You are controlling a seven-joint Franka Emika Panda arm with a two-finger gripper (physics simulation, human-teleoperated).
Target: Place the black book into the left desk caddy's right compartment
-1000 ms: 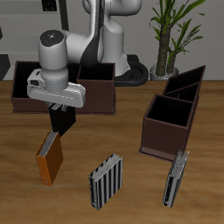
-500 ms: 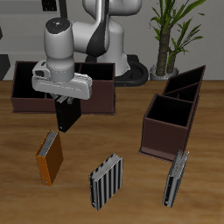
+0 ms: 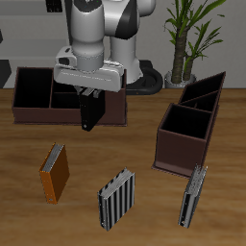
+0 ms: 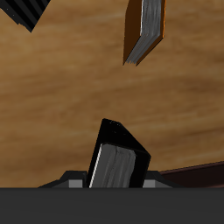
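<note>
Gripper (image 3: 91, 99) clamped black book (image 3: 91, 110), held upright above table (image 3: 144, 207), before broadside caddy (image 3: 38, 108); right caddy (image 3: 189, 130) well apart; no writing legible on covers

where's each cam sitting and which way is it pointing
Exterior view: in front of and above the table, looking back at the robot's base; the arm and gripper show, holding the black book.
Wrist view: on the gripper, looking down at the tabletop; a dark strip of the gripper body and the fingers show, with the black book between them.
Shared: the black book, orange-brown book, striped book.
</note>
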